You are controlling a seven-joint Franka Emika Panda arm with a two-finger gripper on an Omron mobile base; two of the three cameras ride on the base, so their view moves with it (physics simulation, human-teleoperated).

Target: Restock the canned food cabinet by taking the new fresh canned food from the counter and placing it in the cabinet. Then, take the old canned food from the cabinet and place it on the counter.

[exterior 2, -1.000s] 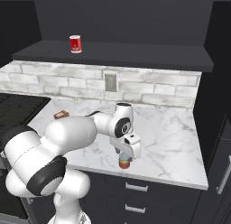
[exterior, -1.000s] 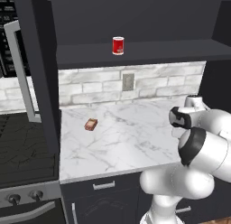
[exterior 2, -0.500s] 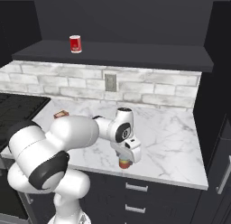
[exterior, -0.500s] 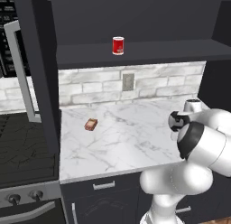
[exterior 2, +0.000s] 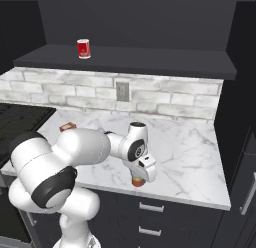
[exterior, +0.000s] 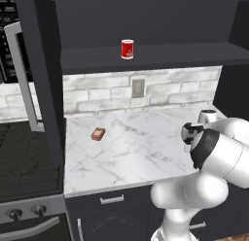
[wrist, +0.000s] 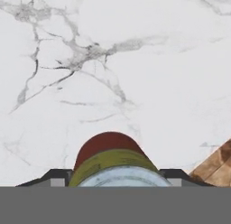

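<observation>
At the far left of the left base view, a dark stove [exterior: 24,157] adjoins the desk [exterior: 131,147], and a tall dark panel [exterior: 46,75] rises along the desk's left edge. A flat brown packet [exterior: 97,133] lies on the left part of the marble surface, well apart from the arm; in the right base view the same packet [exterior 2: 67,126] sits near the back wall. The centre of the desk is bare marble from the brick backsplash to the front edge. A wall outlet [exterior: 138,88] is set in the backsplash.

The cabinet [exterior: 146,55] spans above the desk. The old canned food [exterior: 127,49] stands upright on its shelf board, left of centre, with open board to its right; in the right base view it [exterior 2: 83,48] stands towards the shelf's left end.

The gripper [exterior 2: 139,178] points down at the desk's front edge, right of centre. The new fresh canned food [exterior 2: 137,181] sits at its tip, close to the edge. In the hand view the can [wrist: 110,162] lies between the two fingers [wrist: 56,177], its greenish band and grey top nearest the camera. Whether the fingers press on the can cannot be determined. Wood flooring [wrist: 216,166] shows beyond the desk edge. A dark tall unit [exterior 2: 242,117] bounds the desk on the right.
</observation>
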